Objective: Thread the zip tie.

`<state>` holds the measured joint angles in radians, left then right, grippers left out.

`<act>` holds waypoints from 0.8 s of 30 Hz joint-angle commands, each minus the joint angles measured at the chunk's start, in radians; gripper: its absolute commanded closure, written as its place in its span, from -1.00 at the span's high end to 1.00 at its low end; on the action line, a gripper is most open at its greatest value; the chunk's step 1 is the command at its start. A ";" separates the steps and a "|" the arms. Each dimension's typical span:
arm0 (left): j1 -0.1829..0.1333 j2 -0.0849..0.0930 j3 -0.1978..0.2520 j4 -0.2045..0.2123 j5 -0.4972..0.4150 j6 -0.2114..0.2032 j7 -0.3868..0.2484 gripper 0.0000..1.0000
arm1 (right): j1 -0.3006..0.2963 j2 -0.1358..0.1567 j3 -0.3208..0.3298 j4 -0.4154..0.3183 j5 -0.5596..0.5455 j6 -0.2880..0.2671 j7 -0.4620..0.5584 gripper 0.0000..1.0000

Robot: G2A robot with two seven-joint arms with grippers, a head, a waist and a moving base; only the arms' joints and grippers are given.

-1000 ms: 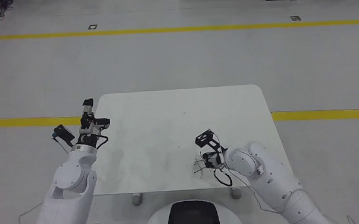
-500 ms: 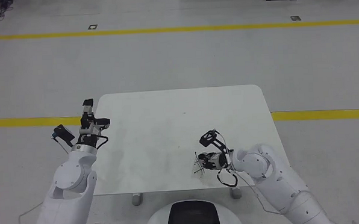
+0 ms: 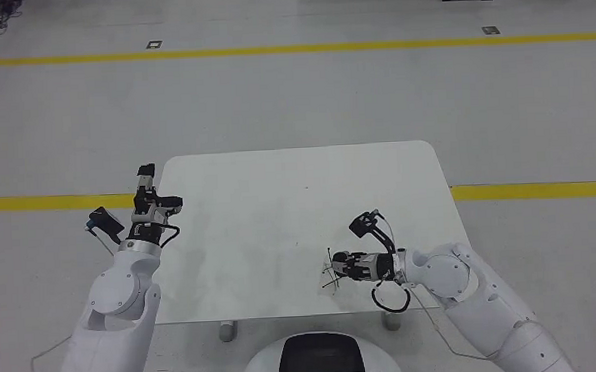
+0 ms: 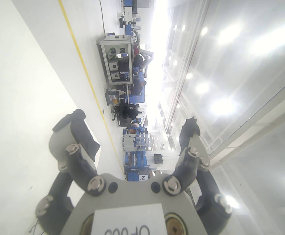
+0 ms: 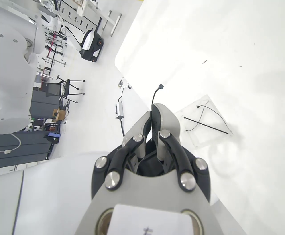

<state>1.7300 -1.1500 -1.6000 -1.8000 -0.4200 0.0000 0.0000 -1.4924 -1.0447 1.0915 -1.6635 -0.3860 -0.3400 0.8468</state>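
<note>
My right gripper (image 5: pixel 153 113) is shut on a black zip tie (image 5: pixel 156 93), whose head end sticks out past the fingertips. In the top view the right gripper (image 3: pixel 347 270) hovers near the table's front edge, just right of the other zip ties (image 3: pixel 329 275). Those loose black zip ties (image 5: pixel 206 120) lie on a clear flat tray (image 5: pixel 207 138) on the white table (image 3: pixel 279 207). My left gripper (image 4: pixel 133 126) is raised at the table's left edge (image 3: pixel 146 183), open, with nothing between its fingers, pointing away toward the room.
The white table has bare surface across its middle and back. Its front edge runs close to the tray and the right gripper. The floor beyond has yellow lines (image 3: pixel 292 49).
My right arm has swung outward to the right and the gripper has turned, now pointing left toward the tray with the zip tie in it. The left arm has not moved.
</note>
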 commanded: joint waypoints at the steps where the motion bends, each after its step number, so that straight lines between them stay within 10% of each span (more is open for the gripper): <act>1: 0.000 0.000 0.000 0.000 0.000 0.000 0.000 1.00 | 0.000 0.000 0.000 0.000 -0.002 0.000 0.001 -1.00; 17: 0.000 0.000 0.000 0.000 0.000 0.000 0.000 1.00 | 0.000 0.000 0.000 0.000 -0.002 0.000 0.001 -1.00; 24: 0.000 0.000 0.000 0.000 0.000 0.000 0.000 1.00 | -0.047 0.009 0.057 0.015 0.115 0.000 -0.152 -1.00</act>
<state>1.7300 -1.1500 -1.6000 -1.8000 -0.4200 0.0000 0.0000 -1.5287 -1.0383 1.1369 -1.6493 -0.2968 -0.3400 0.7172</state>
